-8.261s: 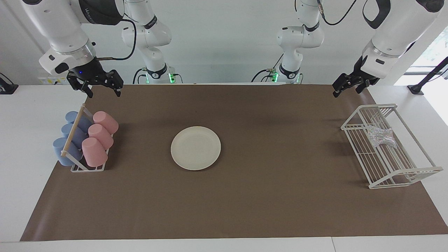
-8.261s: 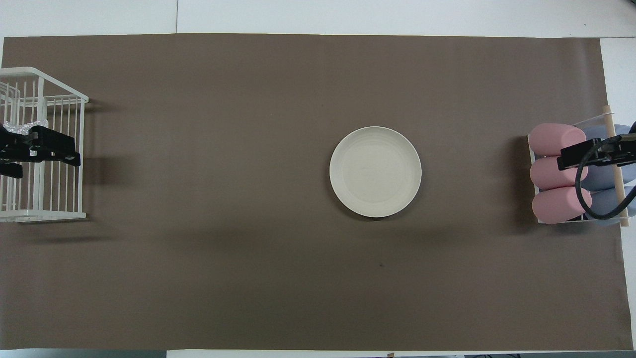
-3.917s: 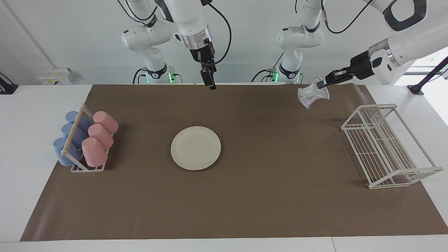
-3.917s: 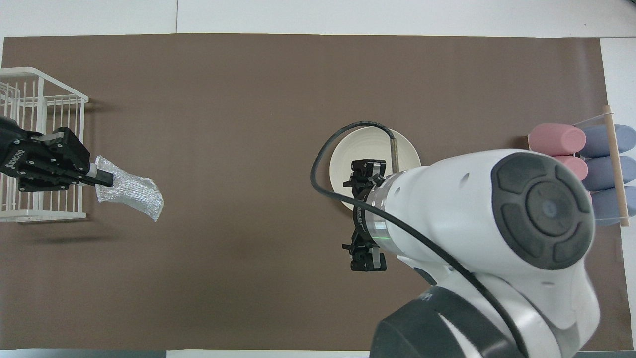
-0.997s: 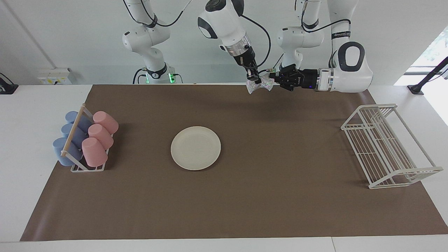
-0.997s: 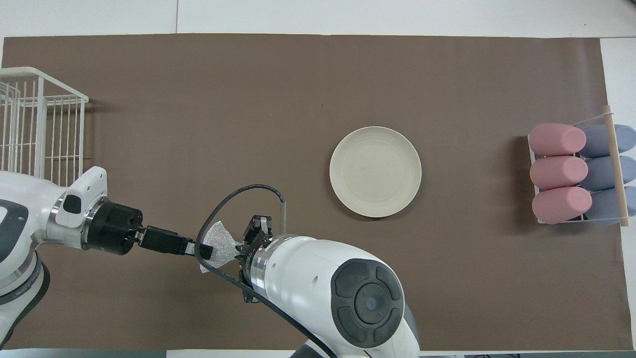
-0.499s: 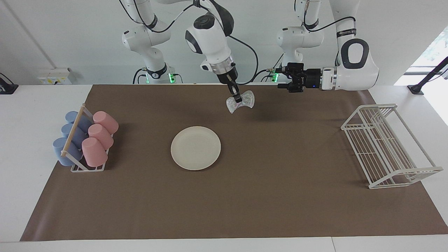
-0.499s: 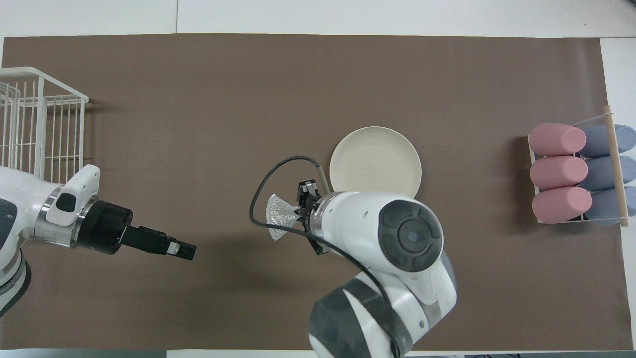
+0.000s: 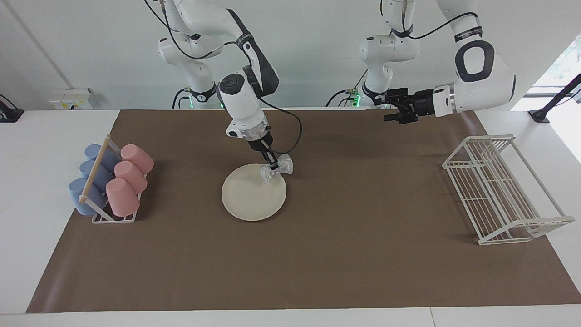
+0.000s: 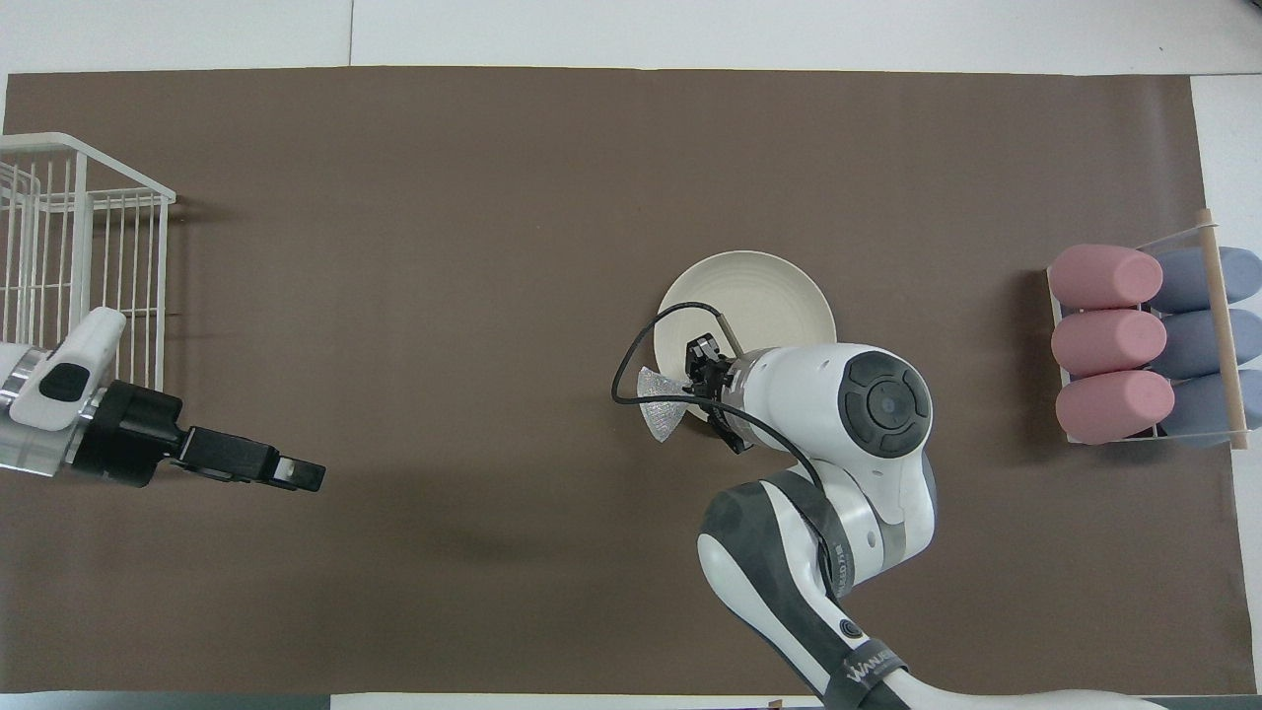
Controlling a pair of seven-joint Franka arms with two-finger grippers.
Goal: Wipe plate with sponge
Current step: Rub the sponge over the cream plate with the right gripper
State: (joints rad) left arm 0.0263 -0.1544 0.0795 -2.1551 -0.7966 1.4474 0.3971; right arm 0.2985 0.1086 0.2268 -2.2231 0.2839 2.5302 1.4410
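Note:
The cream-white plate [image 9: 249, 200] lies flat in the middle of the brown mat; in the overhead view the right arm covers part of the plate [image 10: 759, 291]. My right gripper [image 9: 272, 164] points down, shut on the speckled silvery sponge [image 9: 278, 169]. The sponge [image 10: 659, 406] hangs low over the plate's rim, on the side nearer the robots and toward the left arm's end. I cannot tell whether it touches the plate. My left gripper [image 9: 389, 108] is open and empty, level in the air over the mat, well in from its edge near the robots; the overhead view shows this gripper [image 10: 301, 476] too.
A rack of pink and blue cups [image 9: 109, 181] lies at the right arm's end of the mat. A white wire rack [image 9: 499, 190] stands at the left arm's end. The right arm's cable [image 10: 641, 350] loops over the plate's rim.
The left gripper let go of the sponge and drew back toward the wire rack. The right gripper carried the sponge down from the hand-over spot to the plate's rim.

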